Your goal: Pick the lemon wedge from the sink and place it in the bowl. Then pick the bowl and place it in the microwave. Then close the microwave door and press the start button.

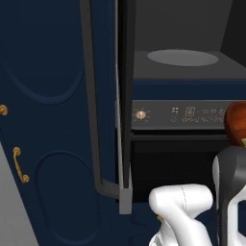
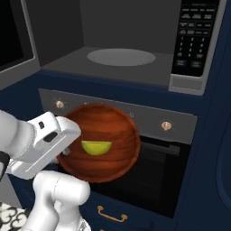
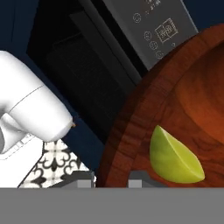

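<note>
The reddish-brown bowl (image 2: 108,135) hangs tilted in front of the oven, below the open microwave (image 2: 121,57). The yellow lemon wedge (image 2: 96,147) lies inside the bowl. My gripper (image 2: 67,150) is shut on the bowl's left rim. In the hand view the fingertips straddle the rim (image 3: 127,131) at my gripper (image 3: 113,180), with the lemon wedge (image 3: 175,159) just to the right. The bowl (image 1: 237,122) also shows at the right edge of the left base view. The microwave door (image 1: 92,96) stands swung open to the left. The microwave's keypad (image 2: 194,40) is on its right. The sink is out of view.
The oven's control strip (image 2: 135,118) with two knobs runs right behind the bowl, above its dark window (image 2: 158,176). Navy cabinet doors with brass handles (image 1: 19,166) stand to the left. A drawer with a brass handle (image 2: 110,214) sits below the oven.
</note>
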Motion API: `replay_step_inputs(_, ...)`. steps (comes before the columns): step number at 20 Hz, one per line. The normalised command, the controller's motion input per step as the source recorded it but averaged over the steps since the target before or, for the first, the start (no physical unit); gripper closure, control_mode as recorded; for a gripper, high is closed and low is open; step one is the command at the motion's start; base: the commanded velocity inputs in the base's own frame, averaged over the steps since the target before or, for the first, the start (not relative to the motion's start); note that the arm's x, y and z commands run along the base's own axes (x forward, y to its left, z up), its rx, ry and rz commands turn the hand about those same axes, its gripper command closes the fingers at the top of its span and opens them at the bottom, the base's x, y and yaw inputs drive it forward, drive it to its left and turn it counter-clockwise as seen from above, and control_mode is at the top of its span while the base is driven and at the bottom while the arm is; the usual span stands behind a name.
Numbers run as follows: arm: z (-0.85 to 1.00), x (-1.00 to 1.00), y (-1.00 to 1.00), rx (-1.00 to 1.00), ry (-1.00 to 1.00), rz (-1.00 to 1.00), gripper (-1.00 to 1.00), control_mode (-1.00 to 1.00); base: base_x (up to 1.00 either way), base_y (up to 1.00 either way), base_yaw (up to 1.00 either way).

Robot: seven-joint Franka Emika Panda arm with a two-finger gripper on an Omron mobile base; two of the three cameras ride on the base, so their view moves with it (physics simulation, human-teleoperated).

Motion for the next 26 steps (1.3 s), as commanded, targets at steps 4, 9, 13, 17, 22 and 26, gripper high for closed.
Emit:
replay_step_inputs(4, 0.55, 0.00, 0.25, -0.11, -0.05, 0.17, 1.00, -1.00, 0.00, 0.00, 0.00)
replay_step_inputs(9, 0.47, -0.18, 0.02, -0.14, -0.17, 0.25, 1.00, -1.00, 0.00, 0.00, 0.00)
replay_step_inputs(13, 0.42, -0.14, -0.01, -0.13, -0.21, 0.28, 1.00, -1.00, 0.00, 0.00, 0.00)
replay_step_inputs(17, 0.35, 0.06, -0.01, -0.08, -0.08, 0.24, 1.00, -1.00, 0.00, 0.00, 0.00)
replay_step_inputs(22, 0.09, 0.43, -0.16, -0.02, -0.01, 0.08, 1.00, -1.00, 0.00, 0.00, 0.00)
replay_step_inputs(26, 0.06, 0.61, -0.16, 0.00, 0.00, 0.02, 1.00, -1.00, 0.00, 0.00, 0.00)
